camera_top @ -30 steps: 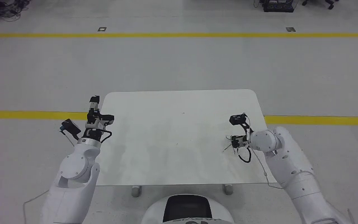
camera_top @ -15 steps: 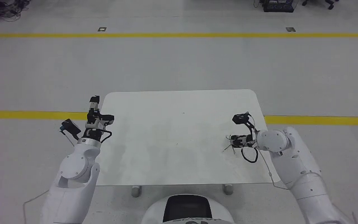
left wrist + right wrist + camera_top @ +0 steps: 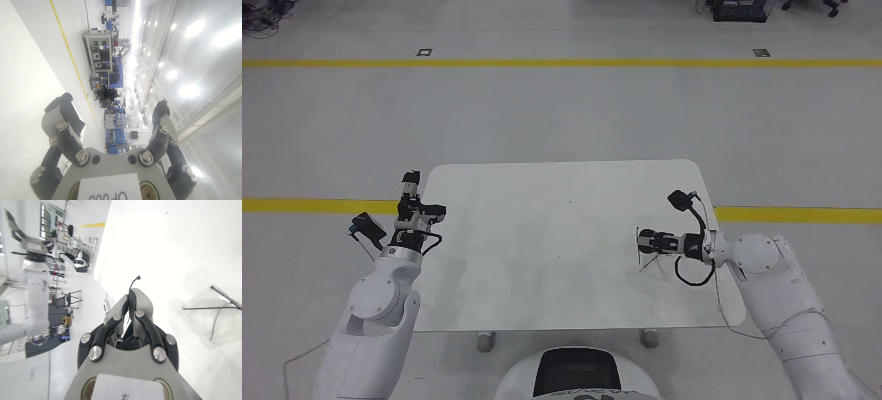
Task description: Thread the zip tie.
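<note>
Black zip tie, pinched — right pincer

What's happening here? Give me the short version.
The right gripper is shut on a black zip tie, its head sticking out past the jaws, above the white table. A clear packet with more ties lies nearby. The left gripper is open and empty at the opposite table edge. Nothing is threaded yet.

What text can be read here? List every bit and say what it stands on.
"N": small white sign in the room behind.
left gripper label: upside down and cut off by the picture's edge, partly readable, looks like "OP00…".
right gripper label: cut off by the edge, unreadable.
</note>
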Tool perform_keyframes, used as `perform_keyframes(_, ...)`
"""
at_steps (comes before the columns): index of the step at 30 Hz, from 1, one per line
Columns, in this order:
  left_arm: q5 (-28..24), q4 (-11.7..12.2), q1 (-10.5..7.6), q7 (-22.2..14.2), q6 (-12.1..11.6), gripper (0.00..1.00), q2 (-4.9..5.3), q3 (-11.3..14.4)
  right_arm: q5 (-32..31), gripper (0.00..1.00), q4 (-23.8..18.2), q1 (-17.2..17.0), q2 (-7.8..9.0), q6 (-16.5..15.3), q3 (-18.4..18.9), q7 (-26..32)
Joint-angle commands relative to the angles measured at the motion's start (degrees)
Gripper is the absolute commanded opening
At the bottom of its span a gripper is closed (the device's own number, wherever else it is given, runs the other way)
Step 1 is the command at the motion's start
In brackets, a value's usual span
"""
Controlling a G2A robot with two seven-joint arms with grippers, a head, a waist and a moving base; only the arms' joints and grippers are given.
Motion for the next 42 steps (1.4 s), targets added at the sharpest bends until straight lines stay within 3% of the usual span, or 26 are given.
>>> perform_keyframes(1,0.0,0.0,0.00,0.0,0.0,1.00,0.00,0.0,-0.7,0.00,0.0,0.0,-0.01,0.0,0.0,-0.1)
perform_keyframes(14,0.0,0.0,0.00,0.0,0.0,1.00,0.00,0.0,0.3,0.00,-0.3,-0.4,-0.10,0.0,-0.1,-1.7)
perform_keyframes(22,0.0,0.0,0.00,0.0,0.0,1.00,0.00,0.0,14.3,0.00,-3.2,-3.9,-0.65,0.0,0.3,-8.2)
perform_keyframes(27,0.0,0.0,0.00,0.0,0.0,1.00,0.00,0.0,23.7,0.00,-3.0,-5.9,-1.71,0.0,2.2,-4.8)
perform_keyframes(40,0.0,0.0,0.00,0.0,0.0,1.00,0.00,0.0,24.0,0.00,-2.6,-5.8,-1.98,0.0,2.5,-4.1)
perform_keyframes(42,0.0,0.0,0.00,0.0,0.0,1.00,0.00,0.0,24.3,0.00,-2.7,-5.9,-2.09,0.0,2.6,-6.7)
